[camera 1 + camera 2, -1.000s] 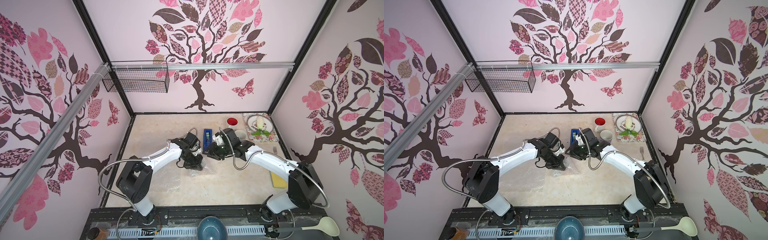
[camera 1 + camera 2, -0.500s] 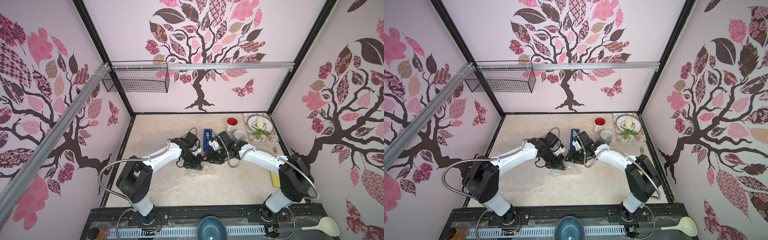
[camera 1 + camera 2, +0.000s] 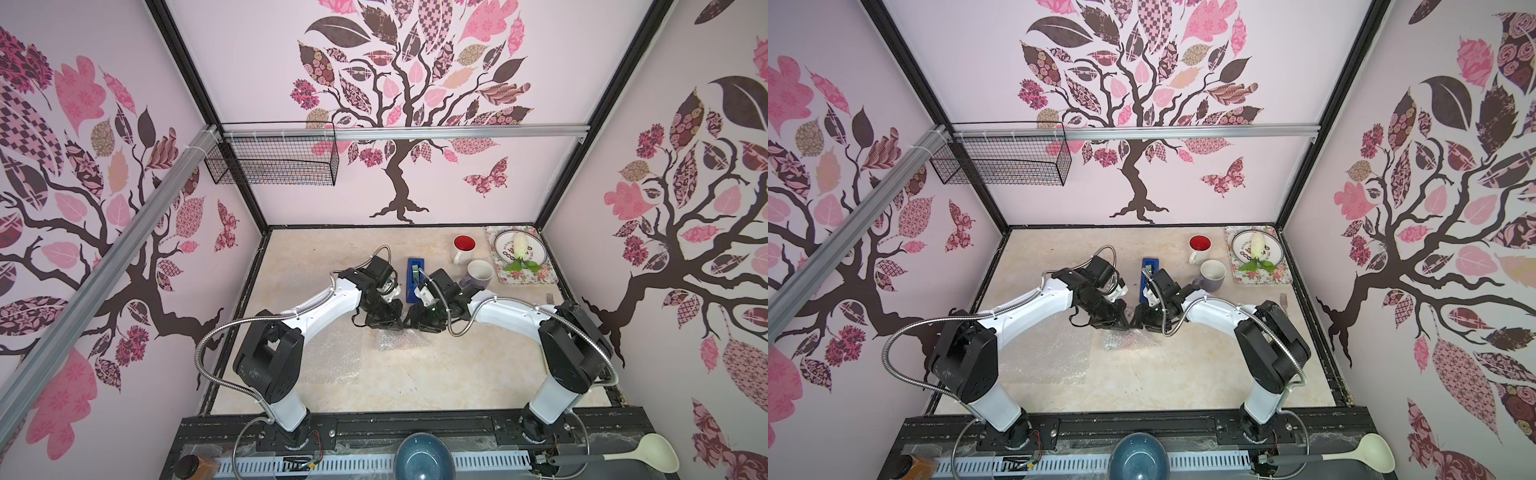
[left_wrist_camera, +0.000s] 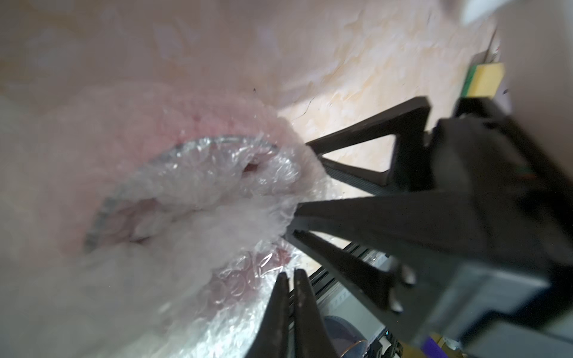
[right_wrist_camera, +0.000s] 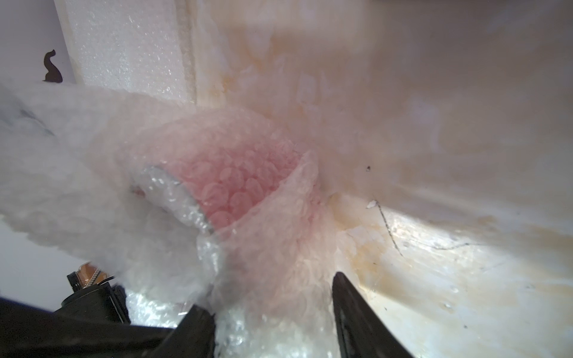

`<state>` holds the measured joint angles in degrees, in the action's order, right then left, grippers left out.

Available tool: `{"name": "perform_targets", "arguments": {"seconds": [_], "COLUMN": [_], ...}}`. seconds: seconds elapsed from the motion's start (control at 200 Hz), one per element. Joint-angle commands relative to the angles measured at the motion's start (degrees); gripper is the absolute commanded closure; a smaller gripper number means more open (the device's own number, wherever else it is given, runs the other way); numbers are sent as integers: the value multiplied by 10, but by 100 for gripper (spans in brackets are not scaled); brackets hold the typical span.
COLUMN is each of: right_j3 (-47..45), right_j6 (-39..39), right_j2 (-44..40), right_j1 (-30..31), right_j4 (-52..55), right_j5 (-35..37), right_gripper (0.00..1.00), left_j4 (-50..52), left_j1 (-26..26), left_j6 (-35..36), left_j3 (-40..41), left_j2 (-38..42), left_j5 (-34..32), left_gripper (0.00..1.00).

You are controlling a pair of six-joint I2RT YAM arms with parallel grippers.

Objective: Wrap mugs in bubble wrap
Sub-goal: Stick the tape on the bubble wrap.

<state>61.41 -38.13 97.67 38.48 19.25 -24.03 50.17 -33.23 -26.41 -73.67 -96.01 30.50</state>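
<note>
Nearby — both fingers [image 4: 302, 310] at bubble wrap [image 5: 248, 192].
</note>
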Motion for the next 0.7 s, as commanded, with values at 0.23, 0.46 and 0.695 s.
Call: {"name": "perform_targets", "arguments": {"seconds": [0.23,0.46,0.695], "right_j3": [2,7,6], "right_j6": [0,1,-2], "right_j2": [14,13,11], "right_j1": [4,5,6], "right_j4": [16,22,17], "right_j5": [32,37,36], "right_gripper": [44,44,44], "left_j4": [47,17,-11], "left_j1": [103,123,123], "left_j6": [-13,34,26], "left_j3": [-23,51,86], "left_j2": [107,96,63], "left_j5": [-25,5,-2], "left_gripper": [64,60,61]}}
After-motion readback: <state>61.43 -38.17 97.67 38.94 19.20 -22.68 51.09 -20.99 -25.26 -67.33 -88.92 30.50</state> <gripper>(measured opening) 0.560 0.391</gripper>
